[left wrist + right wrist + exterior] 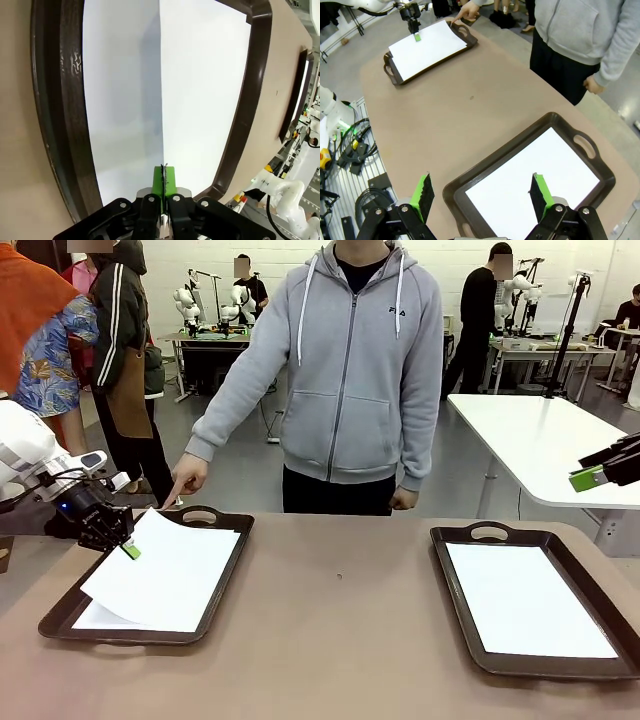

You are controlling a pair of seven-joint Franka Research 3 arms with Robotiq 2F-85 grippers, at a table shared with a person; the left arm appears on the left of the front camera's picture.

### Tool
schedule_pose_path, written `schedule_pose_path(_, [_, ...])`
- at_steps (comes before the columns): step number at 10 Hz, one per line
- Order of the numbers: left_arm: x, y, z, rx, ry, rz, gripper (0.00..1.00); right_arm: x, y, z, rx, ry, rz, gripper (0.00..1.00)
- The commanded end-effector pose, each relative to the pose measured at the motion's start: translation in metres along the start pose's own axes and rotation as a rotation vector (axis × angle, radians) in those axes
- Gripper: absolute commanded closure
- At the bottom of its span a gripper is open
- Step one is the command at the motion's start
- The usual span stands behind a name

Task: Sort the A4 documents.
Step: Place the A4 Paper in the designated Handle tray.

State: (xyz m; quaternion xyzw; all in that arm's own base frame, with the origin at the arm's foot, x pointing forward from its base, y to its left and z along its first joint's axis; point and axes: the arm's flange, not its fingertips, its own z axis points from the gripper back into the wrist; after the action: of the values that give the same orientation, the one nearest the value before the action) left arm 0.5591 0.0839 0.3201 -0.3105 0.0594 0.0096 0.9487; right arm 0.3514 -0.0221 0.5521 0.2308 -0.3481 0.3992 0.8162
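Paper point(165, 575) lies tilted over the left tray point(60, 615), its edge pinched tight by the left claw point(128, 548). The right claw point(482, 192) hangs wide apart above another sheet point(525, 600) in the right tray point(455, 640).

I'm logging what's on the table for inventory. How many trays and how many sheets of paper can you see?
Brown trays: 2, the left tray and the right tray.
White paper sheets: 3, the lifted sheet pinched in the left gripper, the flat sheet under it, and the sheet in the right tray.
Total: 5
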Motion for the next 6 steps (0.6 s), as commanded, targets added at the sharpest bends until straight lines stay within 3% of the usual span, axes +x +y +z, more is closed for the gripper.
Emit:
schedule_pose_path(1, [-0.0067, -0.0056, -0.0047, 0.020, 0.007, 0.019, 0.99, -0.0007, -0.0001, -0.0012, 0.005, -0.005, 0.001, 0.00])
schedule_pose_path(2, [-0.0068, -0.0057, -0.0058, 0.018, 0.014, 0.019, 0.94, -0.0007, -0.0001, -0.0012, 0.005, -0.005, 0.001, 0.00])
schedule_pose_path(5, [-0.0088, -0.0063, -0.0057, 0.035, 0.015, 0.011, 0.59, -0.0007, -0.0001, -0.0012, 0.005, -0.005, 0.001, 0.00])
schedule_pose_path(6, [-0.0093, -0.0065, -0.0047, 0.043, 0.015, 0.011, 0.54, -0.0007, -0.0001, -0.0012, 0.005, -0.005, 0.001, 0.00])
